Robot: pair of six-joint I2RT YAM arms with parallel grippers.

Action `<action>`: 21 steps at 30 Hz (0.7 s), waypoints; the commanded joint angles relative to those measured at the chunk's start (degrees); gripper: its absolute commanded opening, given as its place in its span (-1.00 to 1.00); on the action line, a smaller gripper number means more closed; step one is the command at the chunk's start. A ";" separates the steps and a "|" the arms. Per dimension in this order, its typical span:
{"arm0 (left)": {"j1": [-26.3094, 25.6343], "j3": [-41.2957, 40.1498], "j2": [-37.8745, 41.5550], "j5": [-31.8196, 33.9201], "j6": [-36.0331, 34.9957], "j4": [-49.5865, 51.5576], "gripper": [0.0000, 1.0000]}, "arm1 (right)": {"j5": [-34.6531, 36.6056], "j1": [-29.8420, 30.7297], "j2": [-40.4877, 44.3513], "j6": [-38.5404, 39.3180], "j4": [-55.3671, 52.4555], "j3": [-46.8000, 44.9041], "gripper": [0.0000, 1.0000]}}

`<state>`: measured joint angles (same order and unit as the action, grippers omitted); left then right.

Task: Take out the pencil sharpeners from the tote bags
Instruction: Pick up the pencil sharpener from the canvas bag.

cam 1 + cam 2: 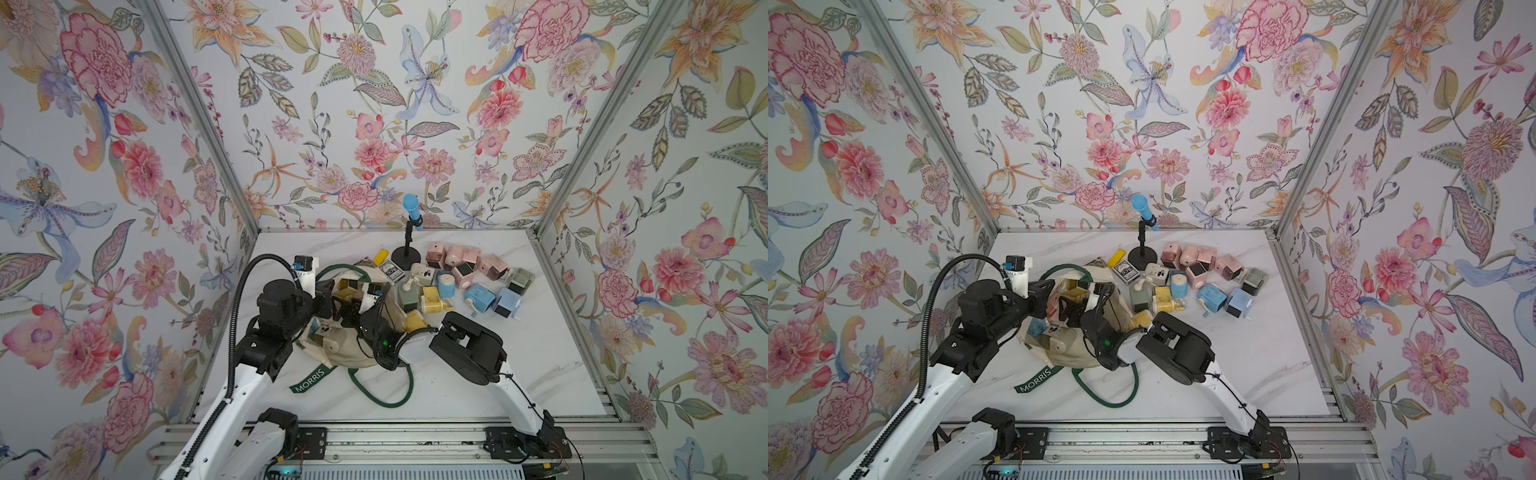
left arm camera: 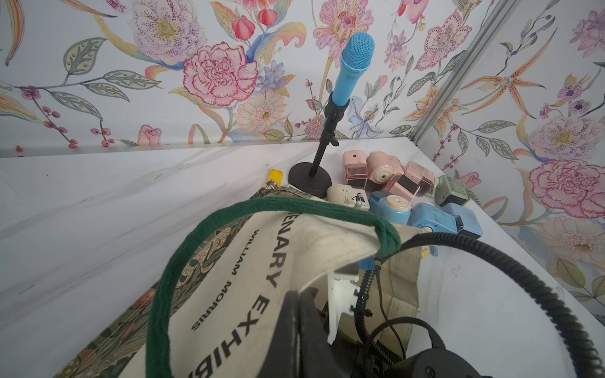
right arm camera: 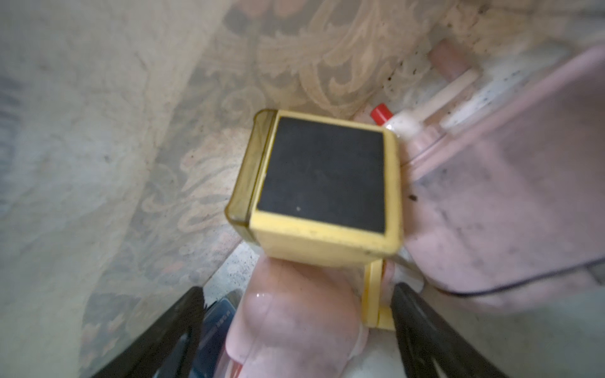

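You are reaching into the tote [image 1: 353,358] for a sharpener, so square the grip before you close. Your left fingers [image 2: 291,327] are pressed together on the canvas rim and hold the mouth up; do not loosen that pinch during the lift, or the cloth will likely sag over the load. Your right fingers [image 3: 422,330] are spread inside the bag. A pink sharpener [image 3: 294,314] lies between them, and a yellow sharpener [image 3: 320,183] rests just beyond, touching it, with its dark face toward the wrist camera. A yellow part, probably its crank, sits right beside one finger, so closing here could catch both. Shift sideways until only the pink body is between the fingers, then close on its flatter sides, since the rounded end looks slippery. Mind the thin black cable [image 3: 523,278] crossing near that finger. Lift straight up past the green handle [image 2: 262,204], then set it on the worktop [image 1: 498,386] beside the pile [image 1: 461,278] already out, clear of the mic stand [image 1: 409,253]
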<state>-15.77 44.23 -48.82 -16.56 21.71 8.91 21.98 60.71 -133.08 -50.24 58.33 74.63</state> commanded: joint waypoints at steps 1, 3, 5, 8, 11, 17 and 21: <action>-0.27 -0.28 0.63 -0.80 0.61 -1.96 -1.00 | 1.69 -1.16 -2.19 -1.74 4.37 1.86 0.76; -0.23 -0.28 0.47 -0.80 0.57 -1.89 -1.00 | 1.92 -1.18 -2.56 -1.35 4.75 2.78 0.78; -0.27 -0.36 0.70 -0.70 0.60 -1.96 -1.00 | 1.21 -1.78 -3.45 -2.37 4.74 4.10 0.78; -0.49 -0.37 0.78 -0.58 0.47 -1.88 -1.00 | 0.36 -2.76 -5.04 -5.21 5.29 5.14 0.73; -0.58 -0.37 0.74 -0.58 0.43 -1.87 -1.00 | -0.09 -3.18 -5.61 -3.68 5.35 6.32 0.60; -0.59 -0.46 0.78 -0.49 0.43 -1.78 -1.00 | 0.09 -4.14 -6.89 -1.03 7.69 6.87 0.45; -0.62 -0.46 0.88 -0.38 0.34 -1.72 -1.00 | -1.66 -5.02 -7.15 -0.87 10.10 6.60 0.49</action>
<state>-16.19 44.10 -48.86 -16.80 21.69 8.97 19.86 58.02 -139.00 -51.27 63.79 80.36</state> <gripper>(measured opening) 0.049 0.736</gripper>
